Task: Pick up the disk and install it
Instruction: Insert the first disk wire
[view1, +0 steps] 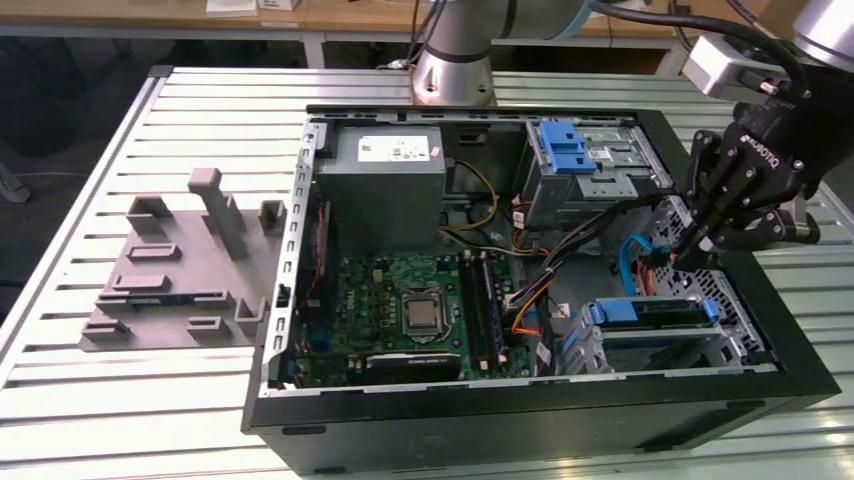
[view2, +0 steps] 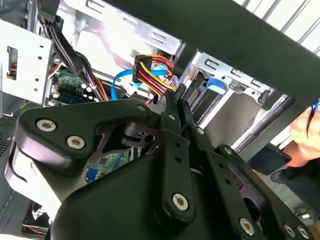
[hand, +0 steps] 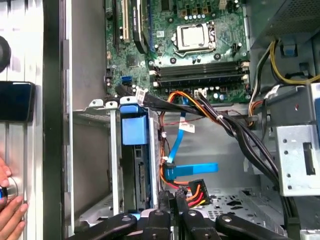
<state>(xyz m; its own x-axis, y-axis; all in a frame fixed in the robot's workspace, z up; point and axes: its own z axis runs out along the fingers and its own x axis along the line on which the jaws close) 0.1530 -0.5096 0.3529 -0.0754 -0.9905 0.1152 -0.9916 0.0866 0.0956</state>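
The disk (view1: 651, 312), in its blue carrier, lies inside the silver drive bay at the case's front corner on the exterior view's right. In the first wrist view the disk (hand: 140, 175) stands on edge in that bay, under its blue tab. My gripper (view1: 697, 250) hangs just above and behind the bay, its fingers closed on a cable plug. In both wrist views the tips of my gripper (hand: 174, 196) (view2: 177, 98) sit beside a power plug (hand: 194, 189) with red, yellow and black wires, a short way from the disk.
The open computer case (view1: 534, 425) lies on a slatted table. Inside are a motherboard (view1: 400, 310), a grey power-supply box (view1: 387, 190), a silver cage with a blue latch (view1: 567, 150) and loose cables (hand: 225, 120). A grey fixture (view1: 174, 270) sits beside the case. A person's hand (hand: 10, 212) rests outside the case.
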